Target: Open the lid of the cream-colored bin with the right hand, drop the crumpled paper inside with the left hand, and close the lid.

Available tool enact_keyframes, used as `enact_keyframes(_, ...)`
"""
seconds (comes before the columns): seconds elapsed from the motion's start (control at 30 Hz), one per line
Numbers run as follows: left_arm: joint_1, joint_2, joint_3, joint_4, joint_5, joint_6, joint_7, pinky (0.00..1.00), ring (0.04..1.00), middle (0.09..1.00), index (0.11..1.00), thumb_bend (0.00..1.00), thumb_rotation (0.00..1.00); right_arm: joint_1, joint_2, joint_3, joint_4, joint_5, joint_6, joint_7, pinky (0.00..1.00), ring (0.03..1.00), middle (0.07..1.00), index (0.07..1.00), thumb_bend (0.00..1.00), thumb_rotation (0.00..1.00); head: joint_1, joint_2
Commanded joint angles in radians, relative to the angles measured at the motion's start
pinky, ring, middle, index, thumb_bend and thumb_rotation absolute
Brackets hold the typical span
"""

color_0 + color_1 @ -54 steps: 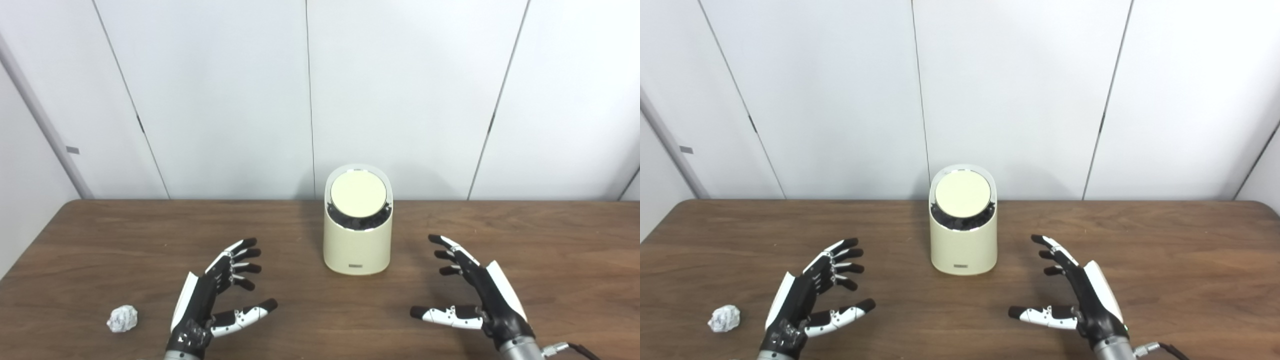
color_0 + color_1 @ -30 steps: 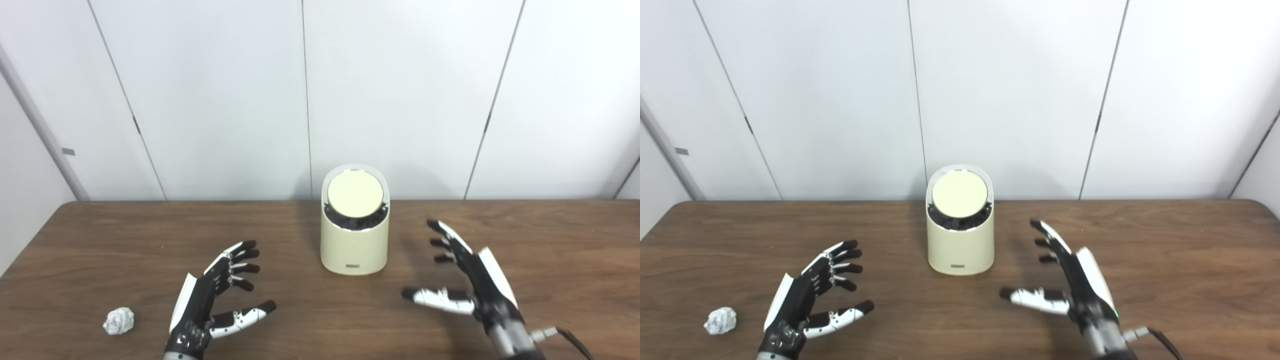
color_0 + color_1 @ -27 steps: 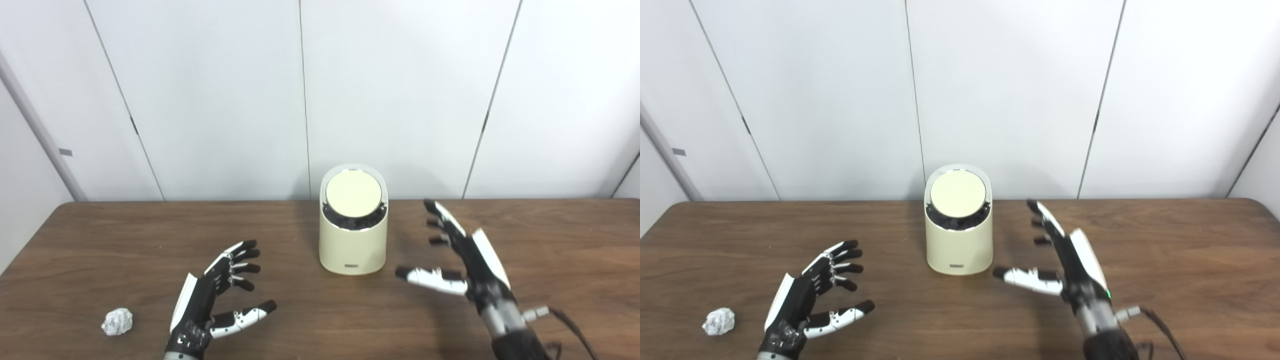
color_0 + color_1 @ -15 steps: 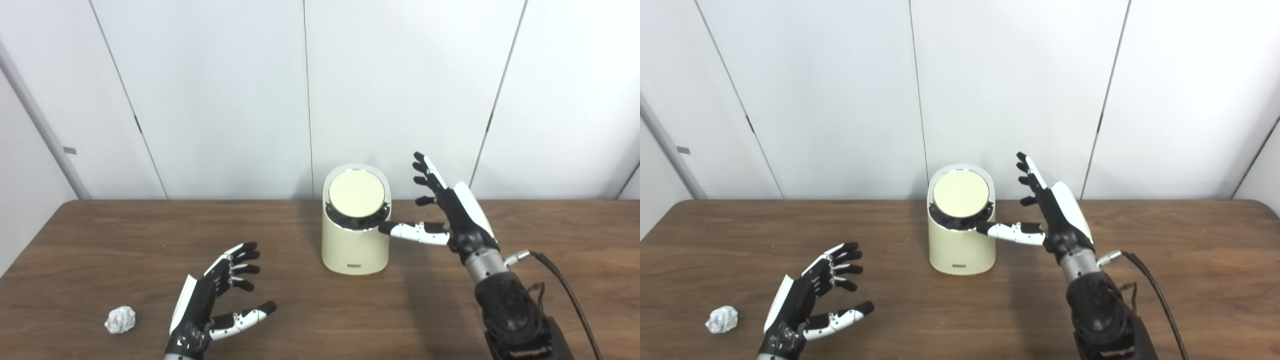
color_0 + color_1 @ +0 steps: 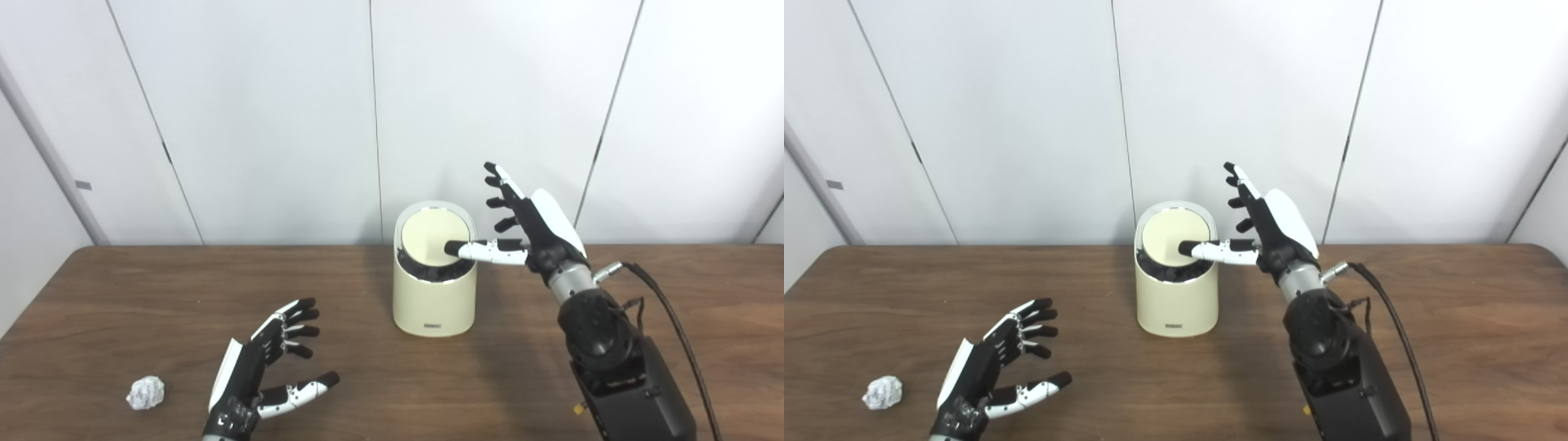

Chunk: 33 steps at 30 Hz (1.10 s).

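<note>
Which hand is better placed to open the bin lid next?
Right. The right hand is raised beside the bin with its thumb reaching over the lid, while the left hand waits open, low over the table.

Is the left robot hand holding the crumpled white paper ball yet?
No, the left robot hand is open and empty, and the crumpled white paper ball lies apart on the brown wooden table.

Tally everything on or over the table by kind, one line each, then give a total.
Bins: 1, the cream-colored bin, lid down
Crumpled paper balls: 1, the crumpled paper
Robot hands: 2, the left hand and the right hand
Total: 4
</note>
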Motion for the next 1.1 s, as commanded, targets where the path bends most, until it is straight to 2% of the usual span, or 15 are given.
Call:
enact_keyframes(0.0,-0.02,0.009,0.0,-0.008,0.0,-0.036,-0.001,0.59,0.724,0.802,0.842,0.7,0.01,-0.055,-0.002,0.003,0.0,-0.006,-0.019,-0.014,0.64,0.839,0.933,0.959,0.78,0.47,-0.001,0.0)
enact_keyframes(0.5,-0.016,0.006,-0.002,-0.017,-0.002,-0.025,-0.008,0.58,0.723,0.797,0.833,0.7,0.0,-0.1,0.015,0.033,0.118,-0.007,-0.047,-0.049,0.73,0.888,0.932,0.932,0.78,0.39,0.002,0.007)
enact_keyframes(0.8,-0.013,0.004,-0.001,-0.021,-0.003,-0.029,-0.014,0.58,0.72,0.799,0.833,0.71,0.0,-0.113,0.015,0.049,0.135,-0.02,-0.028,-0.048,0.69,0.867,0.925,0.927,0.78,0.38,0.002,0.009)
enact_keyframes(1.07,-0.012,0.003,-0.005,-0.024,0.007,-0.03,-0.014,0.58,0.712,0.796,0.823,0.7,0.0,-0.133,0.015,0.058,0.146,-0.035,-0.018,-0.041,0.67,0.853,0.923,0.927,0.76,0.43,0.001,0.013)
